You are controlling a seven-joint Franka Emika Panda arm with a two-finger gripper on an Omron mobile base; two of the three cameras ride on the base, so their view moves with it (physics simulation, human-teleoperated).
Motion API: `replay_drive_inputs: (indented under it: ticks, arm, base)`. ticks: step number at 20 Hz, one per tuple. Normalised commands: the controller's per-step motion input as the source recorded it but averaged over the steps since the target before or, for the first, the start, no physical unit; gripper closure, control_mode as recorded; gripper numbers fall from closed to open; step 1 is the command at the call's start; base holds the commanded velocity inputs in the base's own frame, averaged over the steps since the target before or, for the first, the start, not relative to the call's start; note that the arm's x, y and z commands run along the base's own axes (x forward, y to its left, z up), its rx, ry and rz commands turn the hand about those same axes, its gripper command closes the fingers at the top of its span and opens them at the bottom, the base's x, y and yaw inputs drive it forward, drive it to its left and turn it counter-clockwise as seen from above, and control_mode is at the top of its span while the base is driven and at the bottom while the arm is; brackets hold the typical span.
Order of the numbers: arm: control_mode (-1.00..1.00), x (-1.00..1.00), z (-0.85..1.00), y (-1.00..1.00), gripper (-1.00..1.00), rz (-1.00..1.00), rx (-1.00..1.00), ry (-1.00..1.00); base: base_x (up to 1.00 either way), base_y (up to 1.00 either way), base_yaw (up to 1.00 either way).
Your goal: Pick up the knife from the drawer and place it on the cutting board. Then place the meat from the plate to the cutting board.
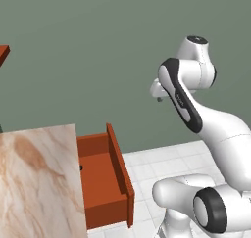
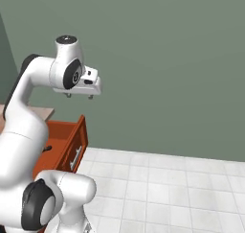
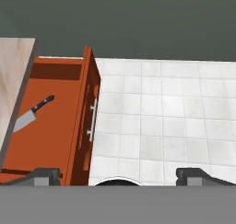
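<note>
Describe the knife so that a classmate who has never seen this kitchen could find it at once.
Start at the pale marble counter and look to the open orange-red drawer pulled out beside it over the white tiled floor. The knife lies flat on the drawer's bottom, its blade partly under the counter edge. Its silver-grey blade and short dark handle stand out against the orange-red.

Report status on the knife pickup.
Gripper open, high above the drawer, holding nothing. Knife lies in the drawer, blade partly under the counter edge. Nothing else blocking.

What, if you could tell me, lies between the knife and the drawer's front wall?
In the hand view, only bare orange-red drawer bottom lies between the knife and the front wall with its metal handle.
</note>
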Motion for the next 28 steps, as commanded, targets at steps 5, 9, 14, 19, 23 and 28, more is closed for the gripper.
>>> replay_drive_inputs:
  ticks: [5,9,14,19,23,28]
  arm:
    - [1.0,0.0,0.0,0.0,-1.0,0.0,0.0,0.0]
    - [1.0,0.0,0.0,0.0,-1.0,0.0,0.0,0.0]
    - [-1.0,0.0,-0.17,0.14,-1.0,0.0,0.0,0.0]
    - [-1.0,0.0,-0.74,0.44,-1.0,0.0,0.0,0.07]
    - [-1.0,0.11,-0.87,0.66,-1.0,0.0,0.0,0.1]
    - [-1.0,0.22,-0.9,0.89,-1.0,0.0,0.0,0.1]
  base:
    - [0.04,0.0,0.0]
    - [0.0,0.0,0.0]
    - [0.0,0.0,0.0]
    - [0.0,0.0,0.0]
    - [0.0,0.0,0.0]
    - [0.0,0.0,0.0]
